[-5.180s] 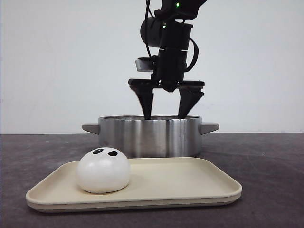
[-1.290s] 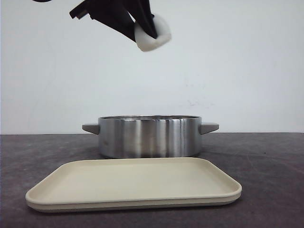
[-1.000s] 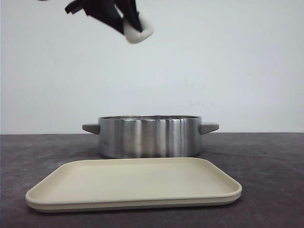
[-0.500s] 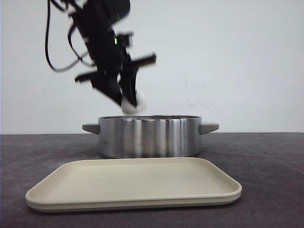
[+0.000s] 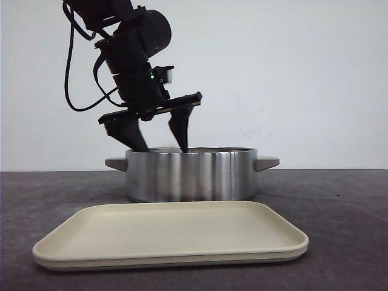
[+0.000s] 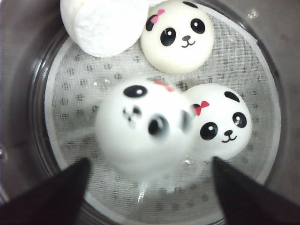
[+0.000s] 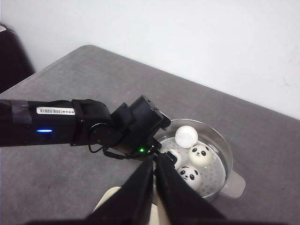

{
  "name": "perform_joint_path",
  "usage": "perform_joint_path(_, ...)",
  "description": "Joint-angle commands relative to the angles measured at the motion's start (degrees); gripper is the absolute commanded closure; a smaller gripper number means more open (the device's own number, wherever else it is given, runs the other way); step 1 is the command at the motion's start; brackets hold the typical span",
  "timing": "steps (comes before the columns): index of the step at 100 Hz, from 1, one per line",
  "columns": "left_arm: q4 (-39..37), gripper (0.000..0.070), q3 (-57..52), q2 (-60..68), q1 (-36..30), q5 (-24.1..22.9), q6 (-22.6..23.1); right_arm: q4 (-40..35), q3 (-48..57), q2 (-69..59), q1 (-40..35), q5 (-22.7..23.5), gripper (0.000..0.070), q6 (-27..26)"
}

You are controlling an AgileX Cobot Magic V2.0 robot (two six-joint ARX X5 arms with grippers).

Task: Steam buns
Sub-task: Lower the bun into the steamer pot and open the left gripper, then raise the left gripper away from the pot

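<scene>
Several white panda-face buns lie on the perforated liner inside the steel pot (image 5: 191, 176). In the left wrist view one bun (image 6: 180, 37) faces up, another (image 6: 220, 122) sits beside it, and a third (image 6: 105, 23) shows only its plain side. A blurred bun (image 6: 140, 131) hangs between the spread fingers without touching them. My left gripper (image 5: 162, 147) is open, its tips at the pot's rim. My right gripper (image 7: 154, 159) is shut and empty, high above the pot (image 7: 225, 145), out of the front view.
A cream tray (image 5: 170, 233) with nothing on it lies in front of the pot, near the table's front edge. The pot has a handle (image 5: 267, 162) on each side. My left arm (image 7: 93, 129) reaches across the grey table towards the pot.
The left gripper came down from high up with a bun to the pot's rim and opened; the bun has left its fingers. The tray, which held that bun earlier, is bare.
</scene>
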State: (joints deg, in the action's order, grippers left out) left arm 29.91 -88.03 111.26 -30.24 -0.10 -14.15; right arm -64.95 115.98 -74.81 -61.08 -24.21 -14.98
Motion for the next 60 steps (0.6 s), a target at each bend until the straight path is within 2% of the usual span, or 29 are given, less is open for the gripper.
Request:
perform_joint_path(1, 0.6, 0.0100, -1.7, 0.8, -0.3, 0.1, -0.5, 0.5, 1.1, -0.8, -0.7, -0.3, 0.0697, 0.4)
perform_joint_path(12, 3.8, 0.0100, -3.4, 0.8, -0.3, 0.1, -0.5, 0.5, 1.1, -0.8, -0.7, -0.5, 0.0697, 0.5)
perform_joint_path(24, 7.9, 0.0104, -6.9, -0.3, -0.3, 0.0, -0.9, -0.3, 0.9, -0.8, -0.6, -4.4, 0.0697, 0.9)
perform_joint_path(37, 6.9, 0.0120, -7.5, -6.2, -0.3, -1.1, -2.2, -0.7, -0.8, -1.2, 0.6, -6.0, 0.0693, 0.9)
perform_joint_path(43, 6.1, 0.0183, -7.5, -10.1, -0.3, -2.0, -1.7, -0.5, -2.3, -1.2, 2.1, -6.0, 0.0693, 0.9)
perform_joint_path(60, 5.3, 0.0425, -7.5, -22.8, -0.3, -2.8, 1.2, 3.2, -8.9, -1.0, 5.2, -3.4, 0.0692, 0.9)
